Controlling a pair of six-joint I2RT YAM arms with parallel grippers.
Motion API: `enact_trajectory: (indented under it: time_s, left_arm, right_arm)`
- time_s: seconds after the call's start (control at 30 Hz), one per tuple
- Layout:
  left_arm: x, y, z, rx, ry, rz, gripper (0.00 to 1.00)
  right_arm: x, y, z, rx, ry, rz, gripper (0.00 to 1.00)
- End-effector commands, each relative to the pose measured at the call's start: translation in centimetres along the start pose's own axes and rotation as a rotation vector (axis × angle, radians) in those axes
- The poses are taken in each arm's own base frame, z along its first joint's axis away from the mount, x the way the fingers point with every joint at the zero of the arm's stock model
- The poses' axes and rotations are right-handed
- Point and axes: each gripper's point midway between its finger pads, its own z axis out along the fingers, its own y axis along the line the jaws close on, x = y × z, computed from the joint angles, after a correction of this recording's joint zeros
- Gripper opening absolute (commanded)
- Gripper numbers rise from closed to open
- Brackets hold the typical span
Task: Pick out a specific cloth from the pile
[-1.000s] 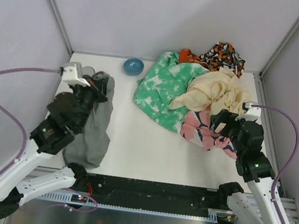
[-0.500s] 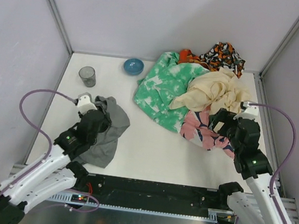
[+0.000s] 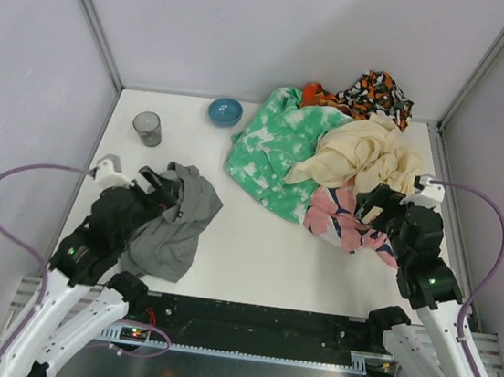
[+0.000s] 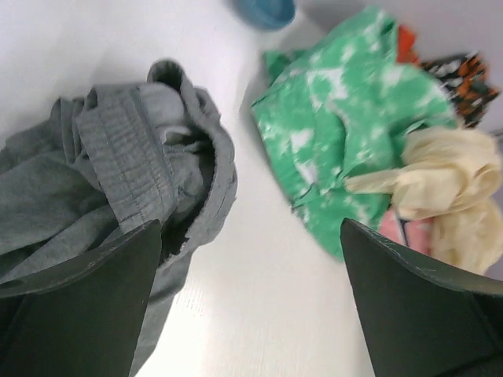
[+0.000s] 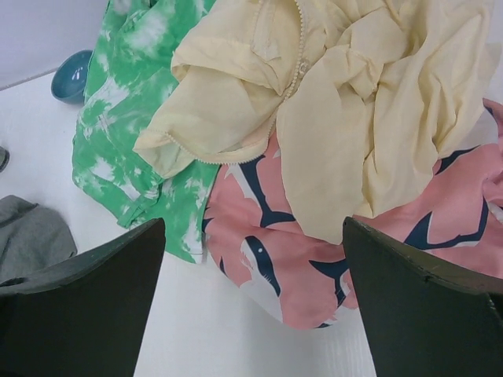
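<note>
I see the cloth (image 3: 176, 227), a plain grey garment, lying crumpled on the left side of the tabletop (image 3: 253, 253), near the front edge and well apart from the pile (image 3: 347, 163). In the left wrist view the cloth (image 4: 118, 173) shows a ribbed band folded over on top, and part of it runs under one finger.

The left claw (image 3: 161, 194) sits at the cloth's left edge. Its fingers stand wide apart and grip nothing.

The pile occupies the right rear of the tabletop. It holds:
- a green-and-white mottled garment (image 3: 280, 151) on the left;
- a cream garment (image 3: 367, 152) on top;
- a pink garment with dark marks (image 3: 336, 219) at the front;
- an orange-black-white patterned garment (image 3: 374, 93) at the back.

The right claw (image 3: 374, 208) is at the front right of the pile, over the pink garment. Its fingers are also spread wide and hold nothing.

A blue bowl (image 3: 226, 111) stands at the rear, just left of the pile. A grey cup (image 3: 147, 128) stands behind the cloth.
</note>
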Motion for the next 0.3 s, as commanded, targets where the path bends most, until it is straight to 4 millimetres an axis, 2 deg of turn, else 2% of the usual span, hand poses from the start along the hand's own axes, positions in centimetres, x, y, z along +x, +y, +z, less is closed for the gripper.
enact_trajectory:
  time_s: [0.0, 0.17, 0.27]
  left_arm:
    - [-2.9, 0.92, -2.46, 0.017, -0.137, -0.048, 1.0]
    - [-2.55, 1.17, -2.73, 0.035, -0.139, -0.047, 1.0]
    - [-2.25, 0.86, -2.51, 0.039, -0.115, -0.028, 1.0]
  right_arm:
    - [-0.99, -0.03, -0.21, 0.001, -0.052, 0.004, 0.99]
    - [-0.58, -0.26, -0.12, 0.006, -0.049, -0.004, 0.99]
    - [-1.06, -0.49, -0.27, 0.02, -0.075, 0.021, 0.99]
